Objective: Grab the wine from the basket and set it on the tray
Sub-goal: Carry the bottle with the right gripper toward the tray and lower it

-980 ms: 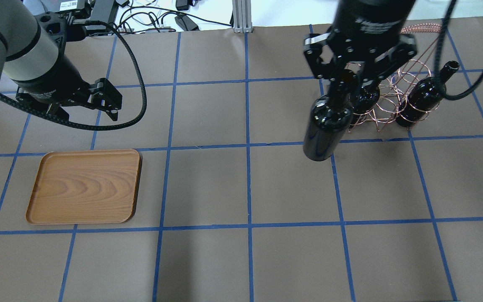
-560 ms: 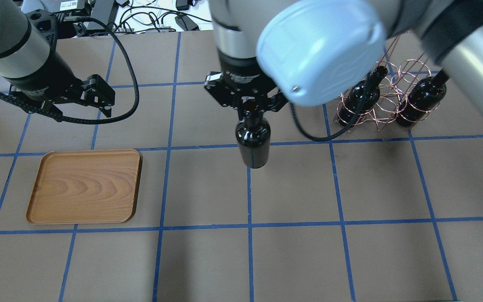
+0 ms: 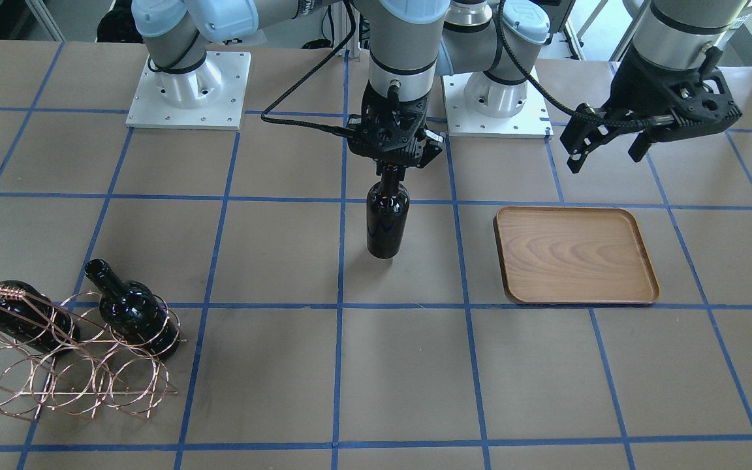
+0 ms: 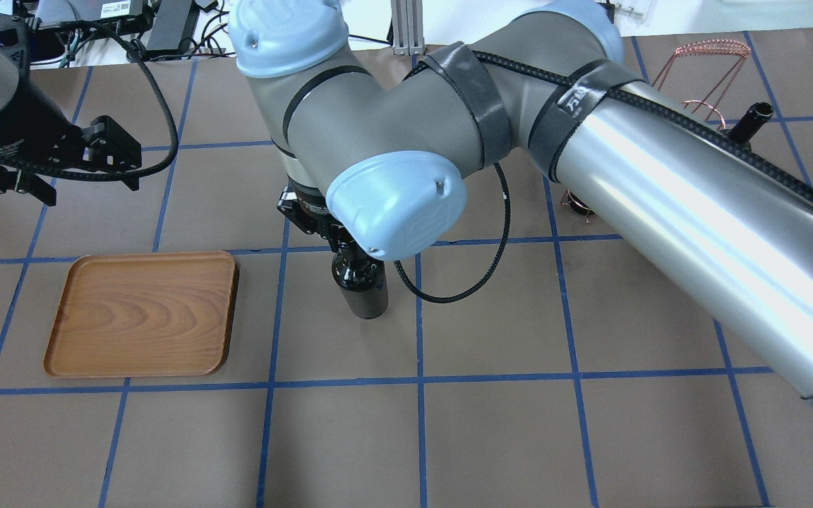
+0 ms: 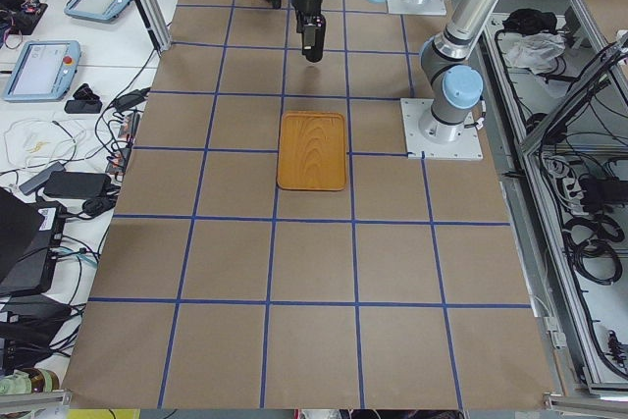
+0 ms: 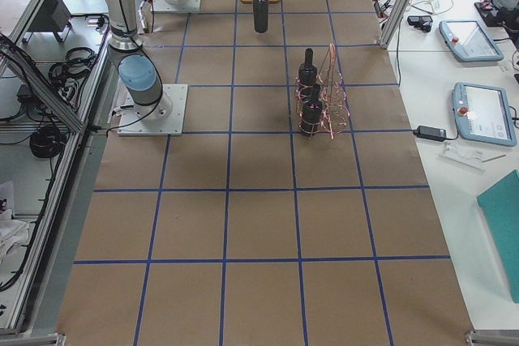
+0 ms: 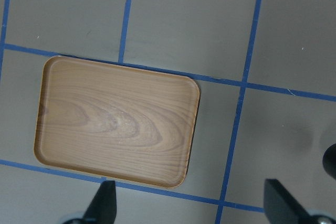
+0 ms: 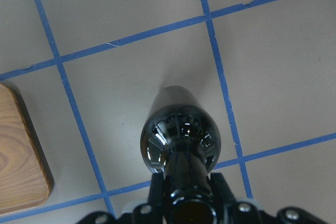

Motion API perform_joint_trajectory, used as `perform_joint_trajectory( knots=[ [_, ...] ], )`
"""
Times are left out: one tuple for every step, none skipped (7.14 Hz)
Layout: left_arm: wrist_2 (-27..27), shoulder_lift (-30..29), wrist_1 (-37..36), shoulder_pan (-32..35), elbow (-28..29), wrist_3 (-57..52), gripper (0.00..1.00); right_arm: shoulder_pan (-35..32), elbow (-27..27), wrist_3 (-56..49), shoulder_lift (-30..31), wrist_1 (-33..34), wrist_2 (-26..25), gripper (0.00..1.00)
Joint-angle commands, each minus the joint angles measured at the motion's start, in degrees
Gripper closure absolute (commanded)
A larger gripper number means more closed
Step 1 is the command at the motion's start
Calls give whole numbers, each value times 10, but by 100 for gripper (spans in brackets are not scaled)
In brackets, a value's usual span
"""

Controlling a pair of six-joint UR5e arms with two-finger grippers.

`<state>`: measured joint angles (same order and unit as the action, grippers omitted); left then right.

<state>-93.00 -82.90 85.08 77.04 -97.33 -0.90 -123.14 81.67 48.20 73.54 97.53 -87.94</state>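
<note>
right pincer (image 3: 391,171) clamps the wine (image 3: 387,222) by its neck, apart from the tray (image 3: 572,256); left pincer (image 3: 604,156) gapes.

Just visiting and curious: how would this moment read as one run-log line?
right tool: shut on wine neck | wine: upright, between basket and tray | tray: empty | left tool: open, empty

Brown table (image 3: 402,378) gridded with blue tape (image 3: 402,305), white side bench (image 5: 93,56) holding tablets (image 5: 39,68).
</note>
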Motion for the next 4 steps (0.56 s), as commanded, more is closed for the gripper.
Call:
perform_joint_trajectory(
  knots=[
    [-1,0,1,-14,0,-2,0,-7,3,8,-7,8,3,100],
    [-1,-1,4,-13,-2,0,0,-7,4,8,-9,7,3,100],
    [-1,0,5,-13,-2,0,0,-7,4,8,-13,6,3,100],
    [2,0,12,-12,-3,-1,0,-7,4,8,-14,5,4,100]
  ],
)
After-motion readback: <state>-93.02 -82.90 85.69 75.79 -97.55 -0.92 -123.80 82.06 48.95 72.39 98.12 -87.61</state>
